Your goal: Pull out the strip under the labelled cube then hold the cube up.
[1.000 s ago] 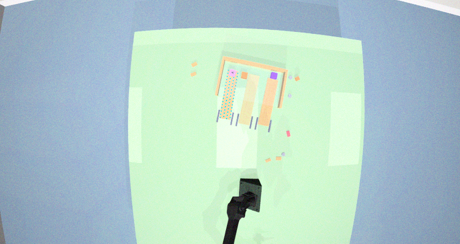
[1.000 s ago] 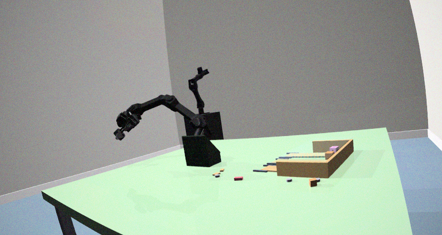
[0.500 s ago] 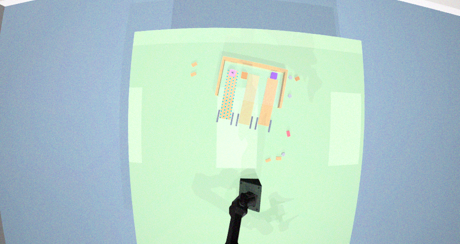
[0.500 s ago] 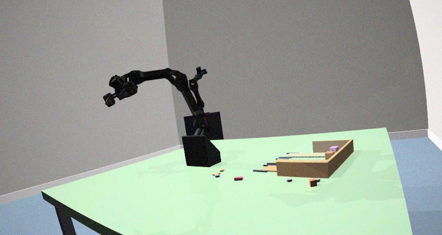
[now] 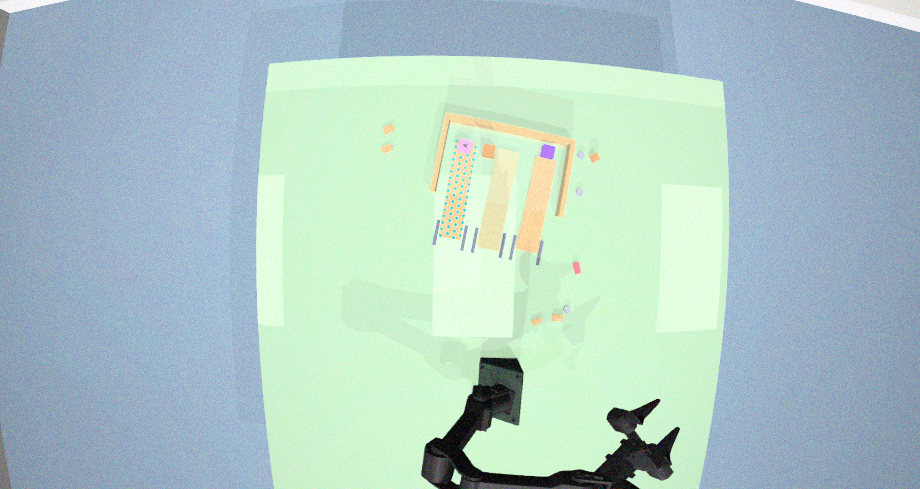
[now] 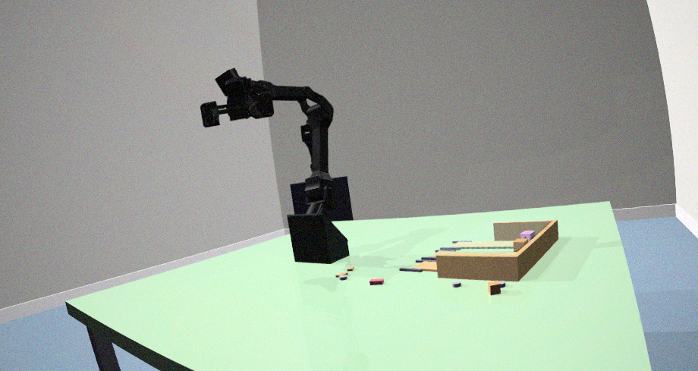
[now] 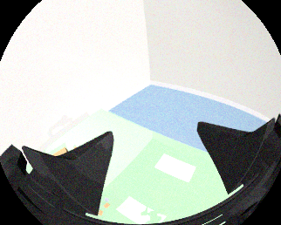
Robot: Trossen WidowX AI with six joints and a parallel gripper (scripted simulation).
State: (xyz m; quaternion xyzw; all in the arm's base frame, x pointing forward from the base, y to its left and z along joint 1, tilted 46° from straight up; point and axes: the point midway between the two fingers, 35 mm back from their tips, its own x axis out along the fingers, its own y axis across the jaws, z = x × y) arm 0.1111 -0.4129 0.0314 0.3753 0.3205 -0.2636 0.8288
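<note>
The labelled cube (image 5: 465,146) (image 6: 527,234) is lilac with a dark mark on top. It rests on the far end of the leftmost strip (image 5: 457,193), which is orange with teal dots. A pale tan strip (image 5: 497,209) lies in the middle, with an orange cube (image 5: 488,150) (image 6: 520,244) near its far left corner. A plain orange strip (image 5: 535,205) lies at the right, with a purple cube (image 5: 547,151) at its far end. My gripper (image 5: 667,415) (image 7: 157,132) is open and empty, high above the table and far from the strips.
A three-sided wooden wall (image 5: 508,128) (image 6: 478,266) surrounds the cubes, open toward the arm base. Slate guide bars (image 5: 436,232) flank the near strip ends. A red block (image 5: 576,267) (image 6: 376,281) and several small orange and grey pieces lie outside the wall.
</note>
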